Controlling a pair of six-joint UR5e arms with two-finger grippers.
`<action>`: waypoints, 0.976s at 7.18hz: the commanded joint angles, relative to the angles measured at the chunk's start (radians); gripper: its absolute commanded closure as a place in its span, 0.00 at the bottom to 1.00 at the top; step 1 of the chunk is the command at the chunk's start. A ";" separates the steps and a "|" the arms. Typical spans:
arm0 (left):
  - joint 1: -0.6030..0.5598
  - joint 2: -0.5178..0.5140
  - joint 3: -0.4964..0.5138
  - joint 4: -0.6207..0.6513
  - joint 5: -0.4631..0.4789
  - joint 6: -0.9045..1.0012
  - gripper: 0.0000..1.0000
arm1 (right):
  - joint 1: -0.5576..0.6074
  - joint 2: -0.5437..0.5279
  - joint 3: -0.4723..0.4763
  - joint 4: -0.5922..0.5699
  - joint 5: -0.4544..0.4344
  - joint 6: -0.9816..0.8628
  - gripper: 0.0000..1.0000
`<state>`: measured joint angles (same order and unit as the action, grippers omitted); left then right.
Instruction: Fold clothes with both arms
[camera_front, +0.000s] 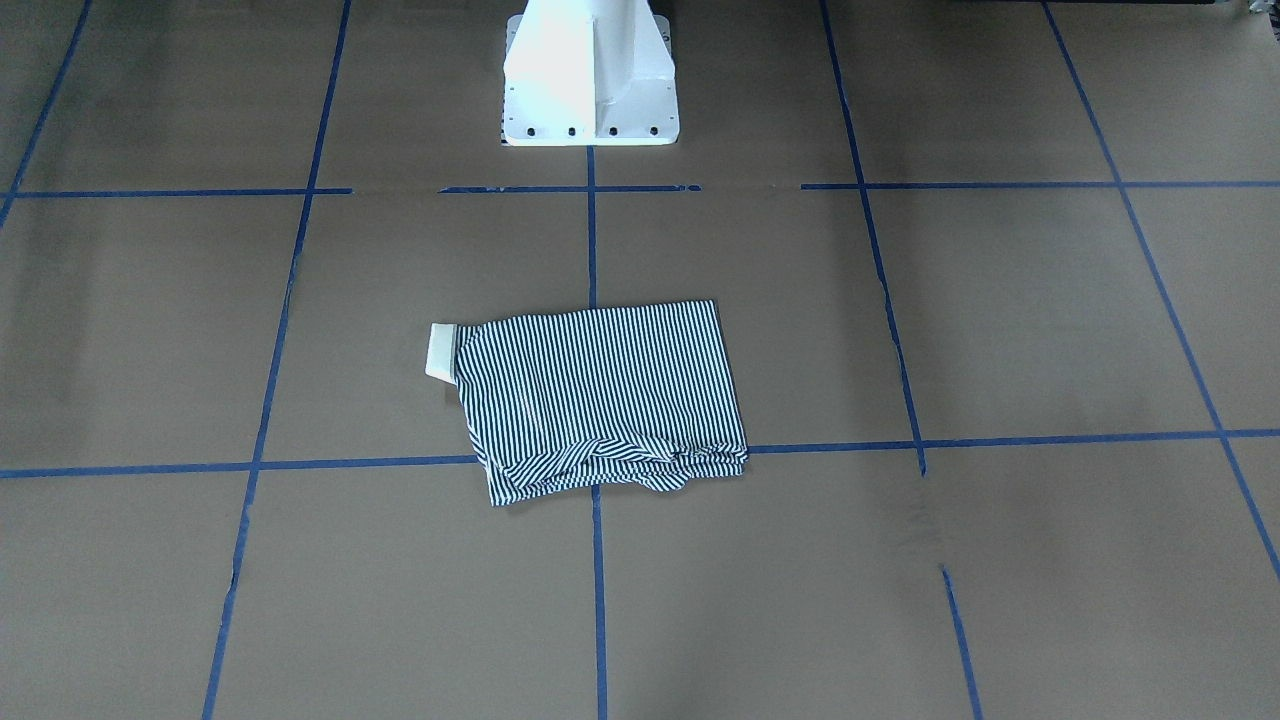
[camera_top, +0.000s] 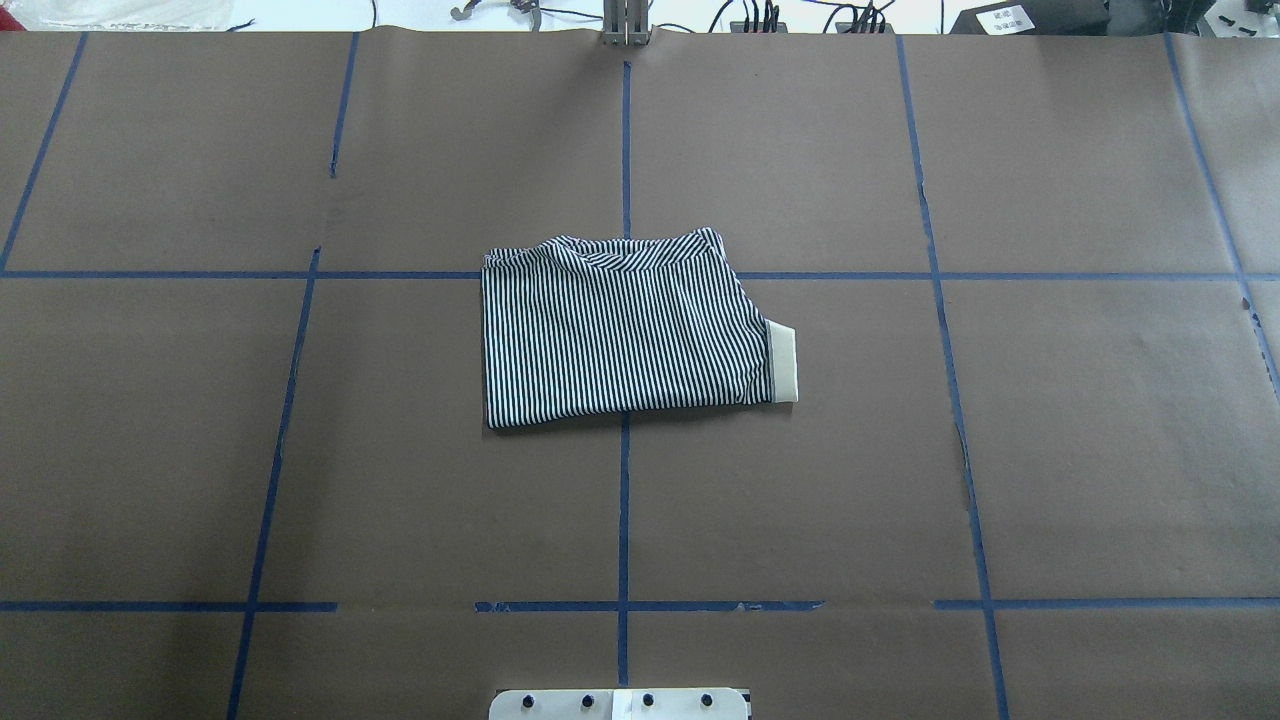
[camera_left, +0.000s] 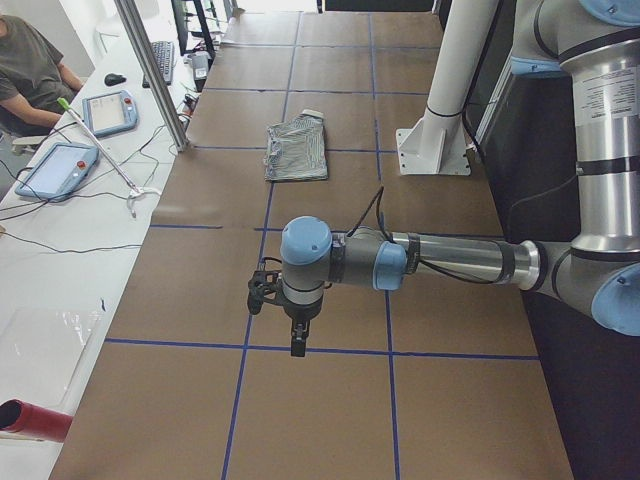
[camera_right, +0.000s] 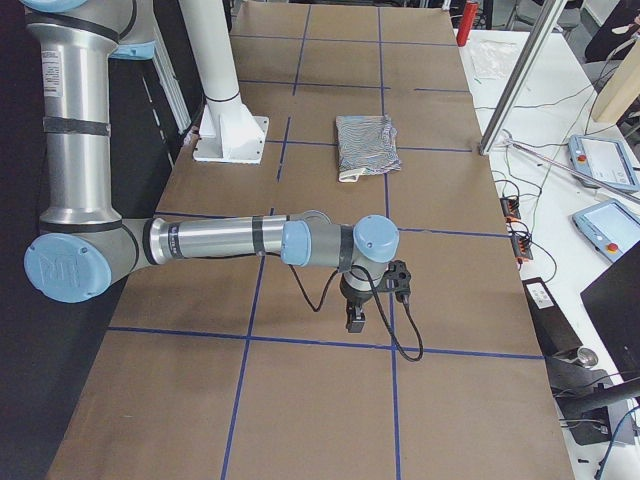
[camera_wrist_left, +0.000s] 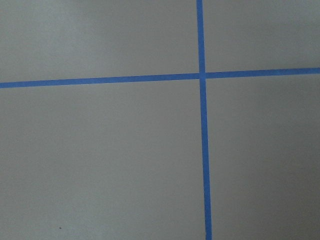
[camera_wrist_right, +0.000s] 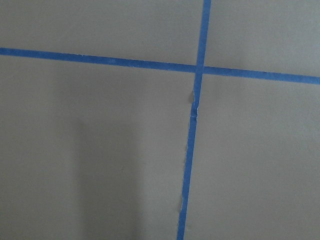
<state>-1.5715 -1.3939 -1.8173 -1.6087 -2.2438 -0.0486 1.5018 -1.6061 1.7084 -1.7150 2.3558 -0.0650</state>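
The striped polo shirt (camera_top: 620, 330) lies folded into a compact rectangle at the table's middle, its cream collar (camera_top: 782, 365) sticking out on one side; it also shows in the front-facing view (camera_front: 600, 400) and both side views (camera_left: 297, 150) (camera_right: 366, 146). My left gripper (camera_left: 297, 345) hangs over bare brown paper far from the shirt, seen only in the left side view. My right gripper (camera_right: 355, 320) hangs likewise at the other end, seen only in the right side view. I cannot tell whether either is open or shut. Both wrist views show only paper and tape.
Blue tape lines (camera_top: 624, 500) grid the brown paper table cover. The white pedestal base (camera_front: 590, 75) stands behind the shirt. A metal post (camera_left: 150, 70), tablets (camera_left: 55, 170), cables and a seated person (camera_left: 30, 70) are along the operators' side. A red cylinder (camera_left: 30, 420) lies there too.
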 joint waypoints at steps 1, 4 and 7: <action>-0.001 0.001 -0.002 0.063 0.001 -0.001 0.00 | 0.000 0.000 -0.007 0.000 0.003 0.001 0.00; -0.001 -0.002 -0.017 0.136 0.000 0.025 0.00 | 0.000 -0.002 -0.006 0.000 0.005 -0.003 0.00; 0.001 -0.002 0.015 0.139 -0.005 0.151 0.00 | -0.002 0.000 -0.003 0.000 0.005 -0.004 0.00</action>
<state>-1.5711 -1.3962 -1.8119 -1.4716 -2.2453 0.0786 1.5015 -1.6063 1.7053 -1.7150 2.3608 -0.0684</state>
